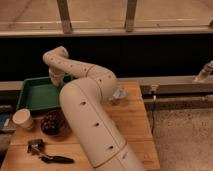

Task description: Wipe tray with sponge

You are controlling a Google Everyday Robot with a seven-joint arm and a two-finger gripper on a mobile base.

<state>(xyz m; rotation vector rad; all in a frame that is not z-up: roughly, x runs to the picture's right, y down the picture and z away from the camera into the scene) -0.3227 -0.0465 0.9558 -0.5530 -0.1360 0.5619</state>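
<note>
The green tray lies at the back left of the wooden table. My white arm rises from the bottom of the view and bends over the tray's far right corner. The gripper points down at that corner, at the tray's rim, mostly covered by the wrist. The sponge is not visible; it may be hidden under the gripper.
A dark brown bowl stands in front of the tray, with a white paper cup to its left. A black-handled tool lies near the table's front left edge. A small pale object sits at the back right. A dark counter wall runs behind.
</note>
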